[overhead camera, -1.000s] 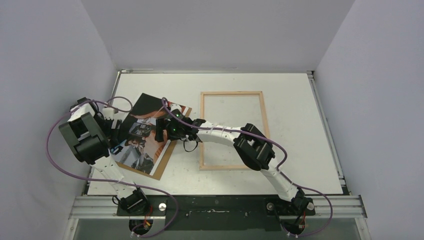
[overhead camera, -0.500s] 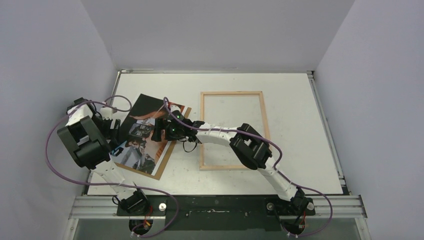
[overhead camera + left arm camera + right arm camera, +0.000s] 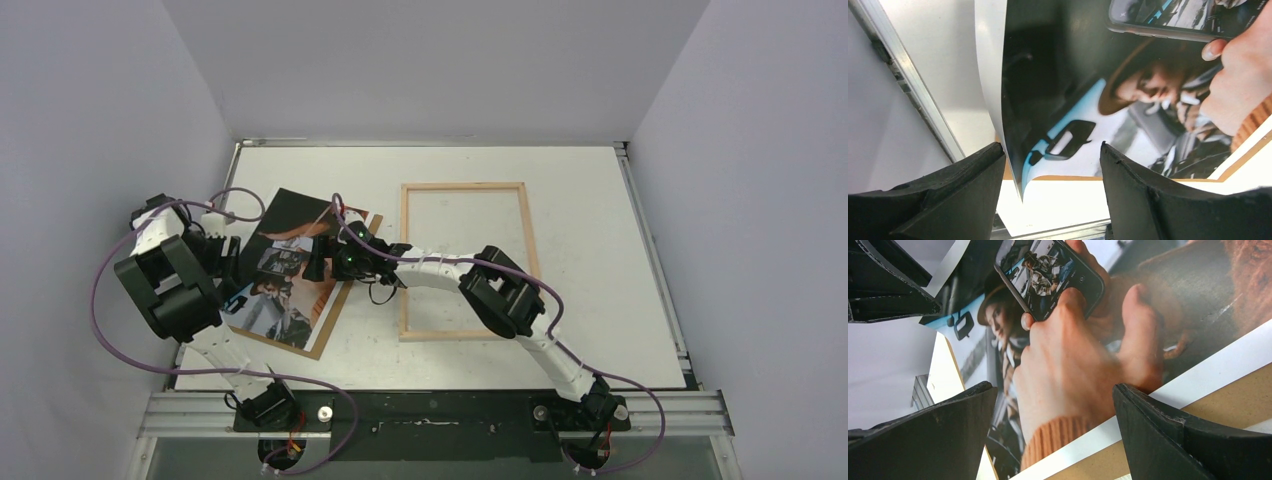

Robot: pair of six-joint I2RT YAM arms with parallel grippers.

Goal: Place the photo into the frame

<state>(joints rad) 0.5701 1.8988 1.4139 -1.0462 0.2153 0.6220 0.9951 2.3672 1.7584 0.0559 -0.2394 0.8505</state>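
Observation:
The photo [image 3: 284,268] lies tilted on the brown backing panel [image 3: 327,322] at the table's left. The light wood frame [image 3: 464,186] lies empty to its right. My left gripper [image 3: 231,263] is open at the photo's left edge. In the left wrist view the photo [image 3: 1088,75] has that edge curled up, standing between the open fingers [image 3: 953,192] close to the left one. My right gripper [image 3: 318,258] is open over the photo's right edge. In the right wrist view the photo [image 3: 1068,350], its white border and the panel [image 3: 1228,395] show between the open jaws.
A metal rail [image 3: 913,95] runs along the table's left edge, close behind the left gripper. Grey walls enclose the table on the left, back and right. The right forearm [image 3: 440,268] crosses the frame's left slat.
The left arm has shifted slightly left and to the front at the photo's left edge. The right arm's elbow has moved a little left. The left gripper has closed a little; the right one stays open.

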